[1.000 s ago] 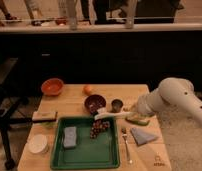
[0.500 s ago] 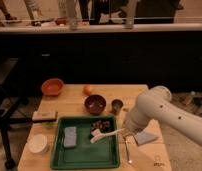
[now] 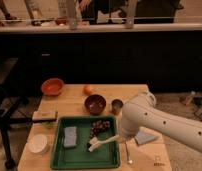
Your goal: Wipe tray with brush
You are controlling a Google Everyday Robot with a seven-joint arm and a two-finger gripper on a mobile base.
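Observation:
The green tray point(image 3: 83, 158) lies on the wooden table at the front centre. The brush point(image 3: 105, 142) has a white handle and a light head; it lies slanted over the tray's right half, with the head low near the tray floor. My gripper point(image 3: 120, 136) is at the tray's right rim, mostly hidden behind my white arm point(image 3: 149, 117), and is shut on the handle's right end. A grey sponge point(image 3: 70, 136) and a dark grape cluster point(image 3: 100, 126) lie in the tray.
Behind the tray stand a dark red bowl point(image 3: 95, 103), a small metal cup point(image 3: 116, 105), an orange fruit point(image 3: 87, 89) and an orange bowl point(image 3: 52, 86). A wooden-topped block point(image 3: 45, 116) and a white dish point(image 3: 38, 143) are left; a fork point(image 3: 128, 152) and a cloth point(image 3: 144, 137) are right.
My arm has swung left and down over the table's right side. The brush has come from above the tray's back right corner down into the tray's right half.

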